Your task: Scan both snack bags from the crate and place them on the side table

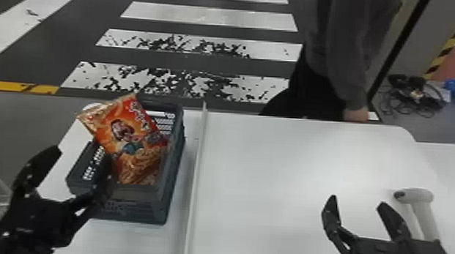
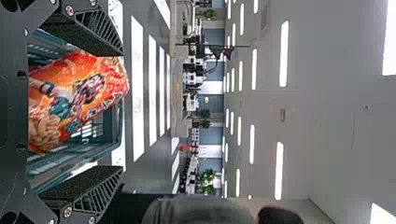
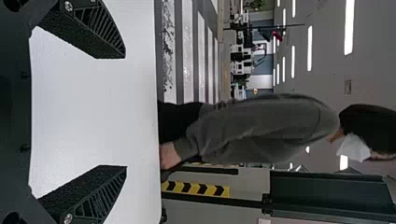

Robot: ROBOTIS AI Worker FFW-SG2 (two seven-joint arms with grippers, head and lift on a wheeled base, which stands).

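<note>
You have black two-fingered left gripper (image 1: 83,156) and matching right gripper (image 1: 357,201), both wide open, empty; glossy orange-red snack bag (image 1: 126,127), aslant in rectangular dark-grey plastic crate (image 1: 136,193).

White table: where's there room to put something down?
The white table has a big bare patch between the raised strip and the scanner; the right gripper hangs at its near side. Left of the strip it's crowded: crate, snack bag and left gripper are close together.
</note>
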